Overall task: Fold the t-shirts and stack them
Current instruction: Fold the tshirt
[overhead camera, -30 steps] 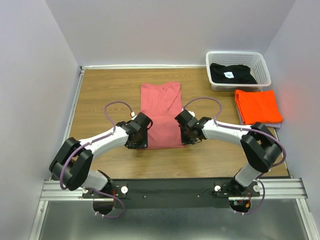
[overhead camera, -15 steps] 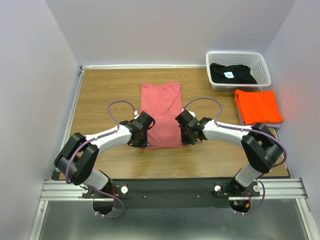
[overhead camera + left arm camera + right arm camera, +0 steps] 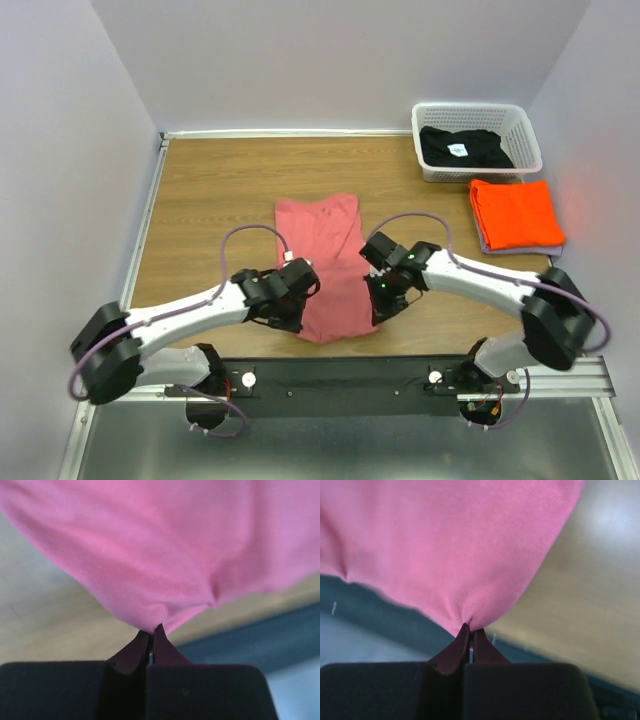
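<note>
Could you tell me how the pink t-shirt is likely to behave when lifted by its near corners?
Probably floppy: the pink t-shirt sags and puckers at the left gripper and right gripper pinch points. Likely light, since thin fingertip pinches hold it.

Pink-red t-shirt [image 3: 325, 260] lies central, hem lifted; orange t-shirt [image 3: 515, 212] folded, black t-shirt [image 3: 465, 148] beyond it.

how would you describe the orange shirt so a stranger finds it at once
On the wooden table, look to the far right corner, where a white lattice basket stands. Just nearer than it lies the orange t-shirt, folded into a flat rectangle. It alone is bright orange: the black t-shirt sits inside the basket, the pink t-shirt mid-table.
</note>
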`<state>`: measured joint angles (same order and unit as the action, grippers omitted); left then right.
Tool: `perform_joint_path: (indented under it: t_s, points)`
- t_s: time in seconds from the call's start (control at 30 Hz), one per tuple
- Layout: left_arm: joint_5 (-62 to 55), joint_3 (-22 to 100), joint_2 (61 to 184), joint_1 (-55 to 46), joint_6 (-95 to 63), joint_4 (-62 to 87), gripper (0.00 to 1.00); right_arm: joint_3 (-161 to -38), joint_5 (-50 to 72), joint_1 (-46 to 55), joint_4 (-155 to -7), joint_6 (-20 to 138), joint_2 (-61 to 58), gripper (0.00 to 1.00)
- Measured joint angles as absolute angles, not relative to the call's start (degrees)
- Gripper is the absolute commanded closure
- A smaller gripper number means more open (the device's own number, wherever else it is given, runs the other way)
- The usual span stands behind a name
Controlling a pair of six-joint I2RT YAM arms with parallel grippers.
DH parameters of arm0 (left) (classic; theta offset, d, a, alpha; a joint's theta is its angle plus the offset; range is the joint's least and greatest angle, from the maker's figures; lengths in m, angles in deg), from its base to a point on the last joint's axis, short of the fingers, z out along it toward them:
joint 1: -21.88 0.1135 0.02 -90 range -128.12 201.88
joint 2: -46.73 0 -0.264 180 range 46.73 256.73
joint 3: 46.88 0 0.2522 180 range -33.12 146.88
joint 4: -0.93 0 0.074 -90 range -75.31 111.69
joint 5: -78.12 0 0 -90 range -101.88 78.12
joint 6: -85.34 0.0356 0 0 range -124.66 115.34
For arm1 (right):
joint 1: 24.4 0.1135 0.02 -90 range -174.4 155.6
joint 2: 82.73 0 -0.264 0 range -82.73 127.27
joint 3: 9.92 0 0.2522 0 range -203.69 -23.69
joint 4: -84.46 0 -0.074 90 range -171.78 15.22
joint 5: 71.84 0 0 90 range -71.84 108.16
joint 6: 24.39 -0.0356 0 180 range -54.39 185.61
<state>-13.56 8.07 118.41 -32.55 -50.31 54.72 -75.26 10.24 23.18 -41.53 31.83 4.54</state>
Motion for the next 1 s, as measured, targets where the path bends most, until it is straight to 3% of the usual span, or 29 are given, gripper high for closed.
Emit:
perform_joint_path:
  t_s: [0.13, 0.33, 0.57, 1.0]
  points:
    - [-10.47, 9.64, 108.97, -34.24, -52.78, 61.72, 1.00, -77.44, 6.09, 23.98, -28.64, 33.21, -5.78, 0.99]
    - [-10.21, 19.98, 109.77, -31.57, -51.55, 68.97, 1.00, -94.10, 10.00, 23.50, -15.28, 36.38, -3.94, 1.00]
    - [-9.88, 26.08, 111.22, -21.04, -45.89, 69.63, 1.00, -103.21, 12.32, 18.37, -11.39, 40.90, -0.43, 1.00]
    - [-6.87, 29.14, 114.63, -13.34, -37.87, 64.75, 1.00, -117.81, 11.53, 11.29, -9.19, 47.16, 8.58, 0.99]
